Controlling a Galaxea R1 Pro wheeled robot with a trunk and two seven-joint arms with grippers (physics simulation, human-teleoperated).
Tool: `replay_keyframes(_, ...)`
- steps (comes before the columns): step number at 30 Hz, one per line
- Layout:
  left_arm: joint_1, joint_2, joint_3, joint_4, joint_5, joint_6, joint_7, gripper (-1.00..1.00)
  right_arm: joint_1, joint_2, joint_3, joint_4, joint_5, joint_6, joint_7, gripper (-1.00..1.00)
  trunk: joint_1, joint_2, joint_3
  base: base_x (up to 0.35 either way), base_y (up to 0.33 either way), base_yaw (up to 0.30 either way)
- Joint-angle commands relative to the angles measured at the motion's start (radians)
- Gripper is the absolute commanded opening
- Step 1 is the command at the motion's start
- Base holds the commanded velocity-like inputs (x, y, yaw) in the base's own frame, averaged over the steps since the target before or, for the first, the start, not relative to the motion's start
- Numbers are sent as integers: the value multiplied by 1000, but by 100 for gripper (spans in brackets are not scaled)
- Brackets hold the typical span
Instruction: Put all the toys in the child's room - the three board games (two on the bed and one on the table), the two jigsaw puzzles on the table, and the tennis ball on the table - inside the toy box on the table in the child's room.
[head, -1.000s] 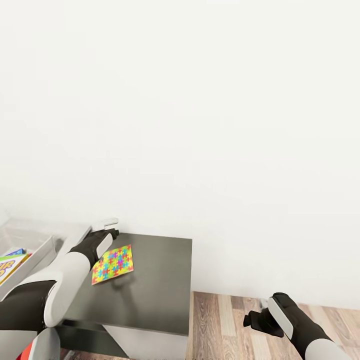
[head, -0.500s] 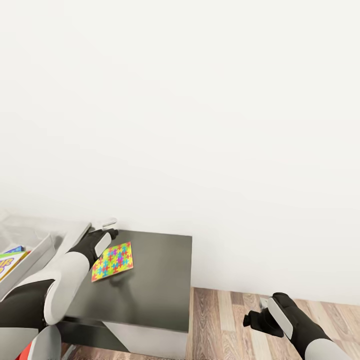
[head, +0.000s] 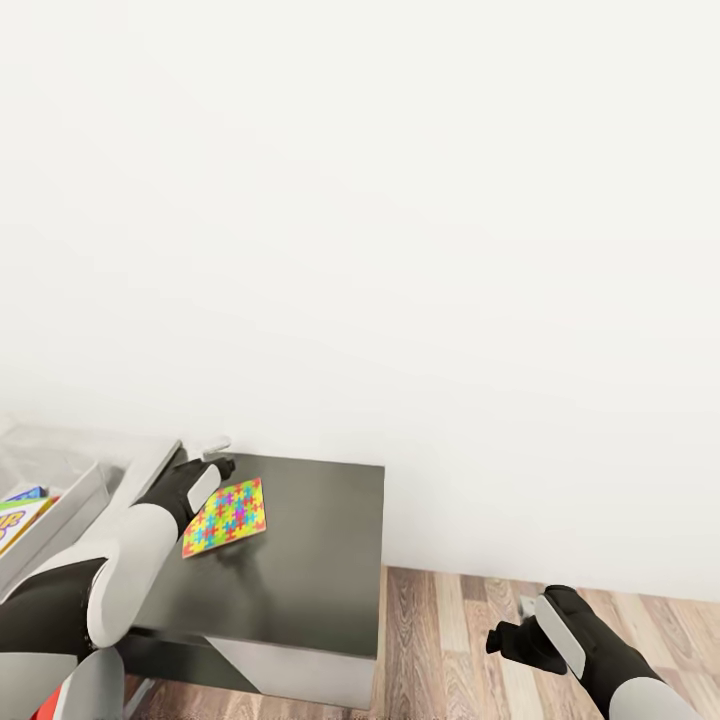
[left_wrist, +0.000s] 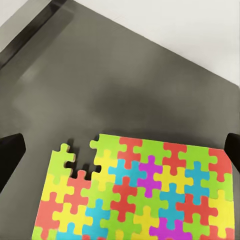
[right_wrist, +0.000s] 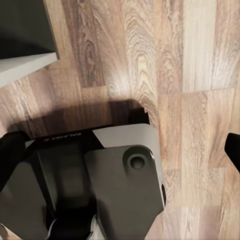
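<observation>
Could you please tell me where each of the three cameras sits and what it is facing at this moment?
Head view: high on the robot, looking down at the dark table section, wall and both arms.
Left wrist view: on the left arm, facing the jigsaw puzzle between the open left tool tips.
Right wrist view: on the right arm, facing the wood floor and the robot's base.
Shared: head and left wrist views both show the puzzle.

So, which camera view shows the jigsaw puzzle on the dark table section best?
The left wrist view: the jigsaw puzzle is close there, with single pieces and a gap on one edge visible. The head view shows it small, beside the left gripper. The right wrist view looks down at the wooden floor.
</observation>
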Motion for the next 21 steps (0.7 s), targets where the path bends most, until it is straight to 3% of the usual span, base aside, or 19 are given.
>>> replay_keyframes(1, 0, 0, -1, -2, 11, 4, 5, 100, -1, -1, 7, -2, -11, 3, -10, 100, 1, -2, -4, 0, 0, 0)
replay_keyframes(6, 0, 0, 7, -2, 11, -1, 7, 100, -1, -1, 7, -2, -10, 3, -10, 100, 1, -2, -12, 0, 0, 0)
replay_keyframes(9, 0, 1, 31, -19, 12, -2, 9, 100, -1, -1, 7, -2, -10, 3, -10, 100, 1, -2, -17, 0, 0, 0)
replay_keyframes(16, -13, 1, 160, -57, 33, 2, 36, 100, -1, -2, 6, -2, -10, 2, -10, 100, 1, -2, -28, 0, 0, 0)
replay_keyframes(21, -18, 2, 183, -59, 36, -1, 56, 100, -1, -2, 6, -2, -10, 1, -10, 100, 1, -2, -36, 0, 0, 0)
